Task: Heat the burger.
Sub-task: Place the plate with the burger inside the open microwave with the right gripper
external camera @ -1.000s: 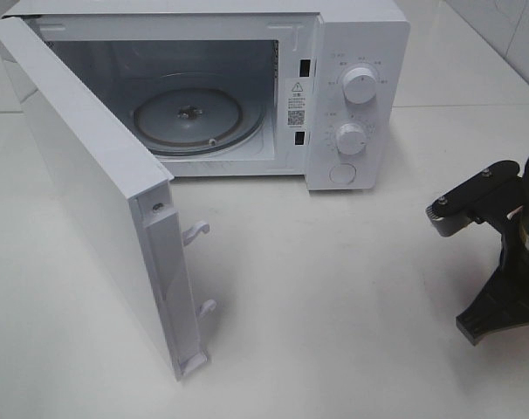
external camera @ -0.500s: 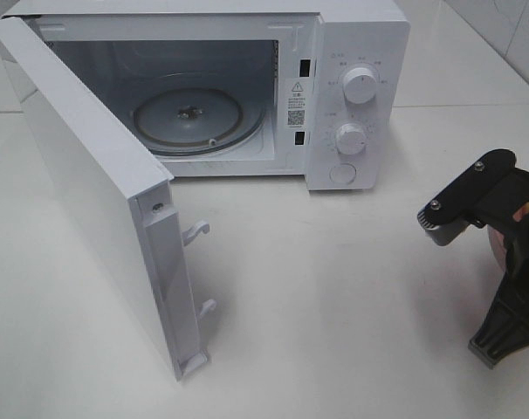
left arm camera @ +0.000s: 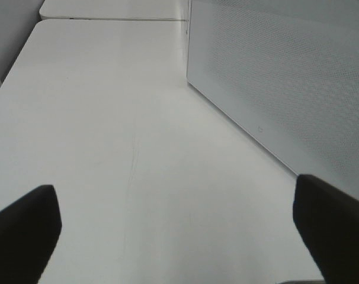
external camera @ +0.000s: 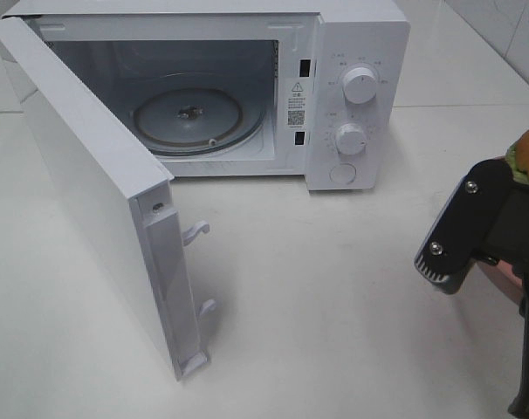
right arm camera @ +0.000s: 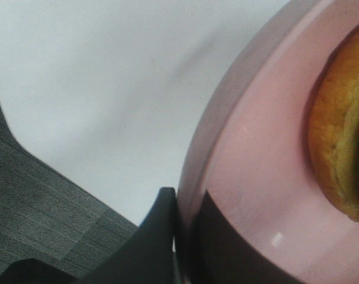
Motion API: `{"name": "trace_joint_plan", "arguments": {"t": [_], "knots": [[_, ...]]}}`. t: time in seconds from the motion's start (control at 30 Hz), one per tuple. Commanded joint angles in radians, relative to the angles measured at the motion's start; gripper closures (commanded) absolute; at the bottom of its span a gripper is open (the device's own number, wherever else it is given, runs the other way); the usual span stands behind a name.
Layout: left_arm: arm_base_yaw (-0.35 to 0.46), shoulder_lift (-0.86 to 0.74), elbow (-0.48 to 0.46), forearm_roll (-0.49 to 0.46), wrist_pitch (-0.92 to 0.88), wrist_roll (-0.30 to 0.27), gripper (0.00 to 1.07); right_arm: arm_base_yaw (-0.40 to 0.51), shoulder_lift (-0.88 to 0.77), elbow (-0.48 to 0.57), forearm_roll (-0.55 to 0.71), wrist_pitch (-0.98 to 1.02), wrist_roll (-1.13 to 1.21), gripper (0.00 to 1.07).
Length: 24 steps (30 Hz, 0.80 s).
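The burger (external camera: 528,155) shows at the far right edge of the exterior high view, golden bun over green lettuce, partly hidden behind my right arm (external camera: 476,225). In the right wrist view the burger (right arm camera: 339,148) sits on a round pink plate (right arm camera: 256,195). My right gripper (right arm camera: 182,236) is shut on that plate's rim, one finger on each side of it. A sliver of the pink plate (external camera: 500,278) peeks out below the arm. My left gripper (left arm camera: 179,231) is open over bare table with nothing between its fingers, and it is outside the exterior high view.
A white microwave (external camera: 356,52) stands at the back, with its door (external camera: 90,175) swung wide toward the front left. Its glass turntable (external camera: 190,118) is bare. Two knobs (external camera: 359,85) are on the right panel. The door's dotted outer face (left arm camera: 286,77) is near my left gripper.
My right arm has moved forward and changed its pose at the right edge. The burger, hidden a second ago, now shows above the arm. The left side has not changed.
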<state>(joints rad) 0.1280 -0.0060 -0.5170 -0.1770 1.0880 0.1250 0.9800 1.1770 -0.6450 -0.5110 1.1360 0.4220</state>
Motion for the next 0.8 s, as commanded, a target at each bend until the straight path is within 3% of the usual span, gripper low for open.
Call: {"name": "trace_joint_plan", "arguments": {"t": [0.03,0.37,0.8], "knots": [[-0.002,-0.015,0.0,-0.002,-0.014,-0.003,0.07,0.036,-0.019,0.003,-0.048,0.04,-0.024,1.07],[-0.002,-0.015,0.0,-0.002,-0.014,-0.003,0.07,0.189,-0.093,0.065,-0.046,0.051,-0.114,1.07],[-0.002,-0.015,0.0,-0.002,-0.014,-0.003,0.07,0.199,-0.155,0.071,-0.045,-0.014,-0.334,1.07]]}}
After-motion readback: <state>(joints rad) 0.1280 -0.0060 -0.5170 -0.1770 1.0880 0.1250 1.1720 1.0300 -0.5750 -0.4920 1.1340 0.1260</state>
